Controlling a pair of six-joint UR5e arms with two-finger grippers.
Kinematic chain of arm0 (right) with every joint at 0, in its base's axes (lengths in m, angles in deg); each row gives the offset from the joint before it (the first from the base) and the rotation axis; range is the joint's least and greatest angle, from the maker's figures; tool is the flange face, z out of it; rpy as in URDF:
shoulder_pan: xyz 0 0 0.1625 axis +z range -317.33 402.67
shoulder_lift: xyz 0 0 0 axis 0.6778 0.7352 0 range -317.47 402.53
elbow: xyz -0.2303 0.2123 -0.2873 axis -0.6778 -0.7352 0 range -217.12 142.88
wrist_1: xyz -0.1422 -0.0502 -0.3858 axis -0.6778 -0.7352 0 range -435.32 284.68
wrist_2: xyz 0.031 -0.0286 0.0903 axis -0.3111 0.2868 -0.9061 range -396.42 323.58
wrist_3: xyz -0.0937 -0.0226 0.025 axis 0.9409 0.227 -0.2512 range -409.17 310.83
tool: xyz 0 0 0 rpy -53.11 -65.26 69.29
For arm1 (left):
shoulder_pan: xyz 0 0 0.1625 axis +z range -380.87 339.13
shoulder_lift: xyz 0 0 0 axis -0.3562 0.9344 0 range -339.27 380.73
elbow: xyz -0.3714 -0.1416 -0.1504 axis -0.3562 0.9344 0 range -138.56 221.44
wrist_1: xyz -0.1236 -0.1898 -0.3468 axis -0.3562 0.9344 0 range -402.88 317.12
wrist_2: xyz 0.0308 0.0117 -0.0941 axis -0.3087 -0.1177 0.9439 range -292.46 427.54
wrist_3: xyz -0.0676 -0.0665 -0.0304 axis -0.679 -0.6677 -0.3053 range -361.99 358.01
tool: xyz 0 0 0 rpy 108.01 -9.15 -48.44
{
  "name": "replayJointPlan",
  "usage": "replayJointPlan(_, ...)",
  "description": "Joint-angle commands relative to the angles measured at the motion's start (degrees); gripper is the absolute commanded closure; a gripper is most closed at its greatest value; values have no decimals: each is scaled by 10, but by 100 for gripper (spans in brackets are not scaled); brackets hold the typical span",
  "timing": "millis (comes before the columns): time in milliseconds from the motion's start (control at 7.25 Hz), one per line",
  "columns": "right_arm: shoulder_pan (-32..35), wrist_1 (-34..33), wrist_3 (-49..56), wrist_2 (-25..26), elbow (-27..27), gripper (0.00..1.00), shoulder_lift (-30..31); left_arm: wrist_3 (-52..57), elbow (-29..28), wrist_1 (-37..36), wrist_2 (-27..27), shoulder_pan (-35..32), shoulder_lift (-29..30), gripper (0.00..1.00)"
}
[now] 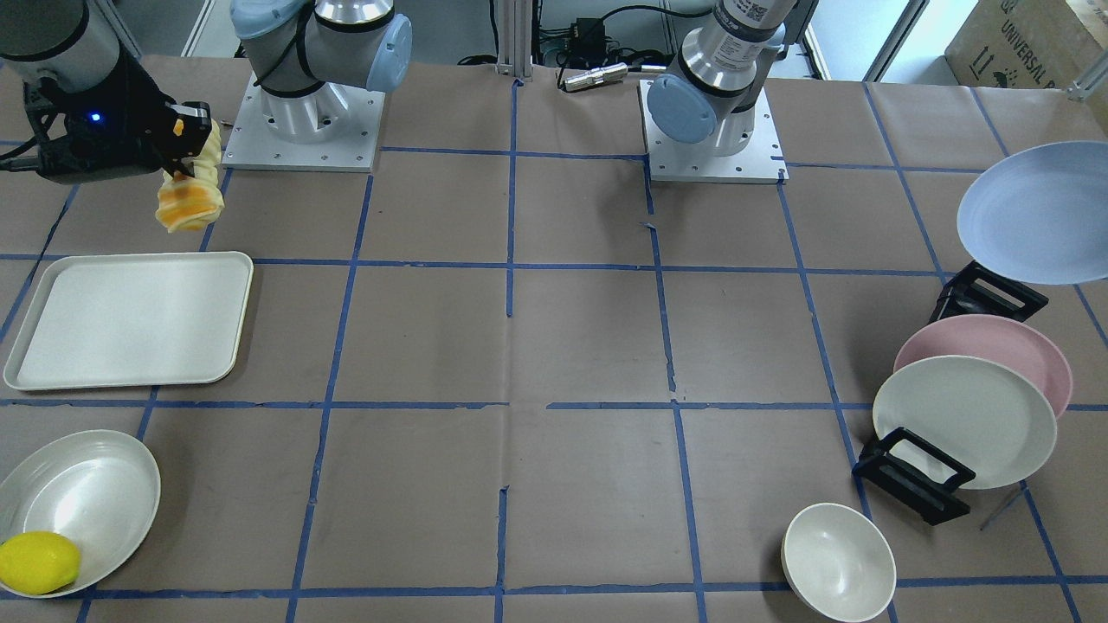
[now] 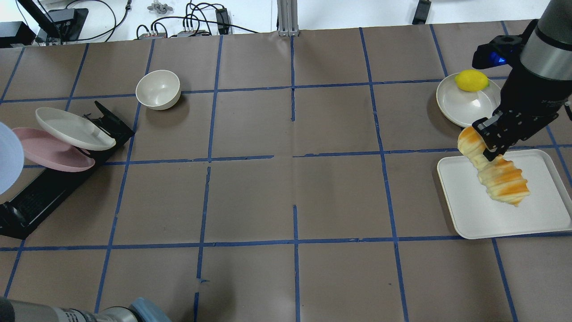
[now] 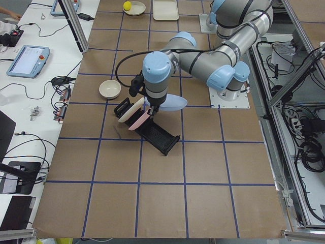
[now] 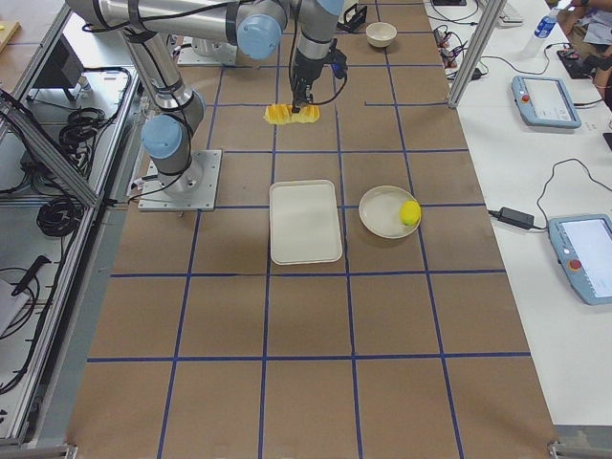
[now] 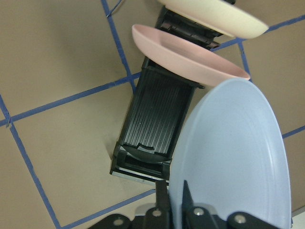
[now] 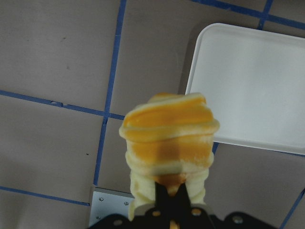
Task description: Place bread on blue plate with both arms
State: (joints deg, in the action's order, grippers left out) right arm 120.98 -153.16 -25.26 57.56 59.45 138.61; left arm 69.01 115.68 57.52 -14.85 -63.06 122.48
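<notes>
The bread (image 2: 504,181), a ridged loaf striped orange and cream, hangs in the air from the right jaws, which pinch it around its middle. It lies roughly level, near the edge of the white tray (image 2: 464,214). The left jaws grip the blue plate (image 5: 233,157) by its rim, tilted, close to the pink plate (image 5: 186,52) in the black rack (image 5: 152,119). A broad stretch of taped surface (image 2: 290,197) separates bread and plate.

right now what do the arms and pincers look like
Both are grey metal tubes with round light-blue joint caps: left arm, right arm. The left pincer and right pincer are black, two-fingered. A blue light shows by the right wrist; a black cable loops off the left.
</notes>
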Motion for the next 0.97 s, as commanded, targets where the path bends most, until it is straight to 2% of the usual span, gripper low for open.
replayJointPlan(0,11,6,-38,-25,-11,98,3,-71,4,-2,28,-103,-14,89)
replayJointPlan(414,11,6,-38,-24,-9,98,2,-202,11,-4,28,-259,-1,89)
replayJointPlan(552,11,6,-38,-18,-8,98,2,-267,30,-34,27,-331,5,89)
replayJointPlan(828,11,6,-35,-17,-4,97,4,-372,124,-160,24,-436,9,88)
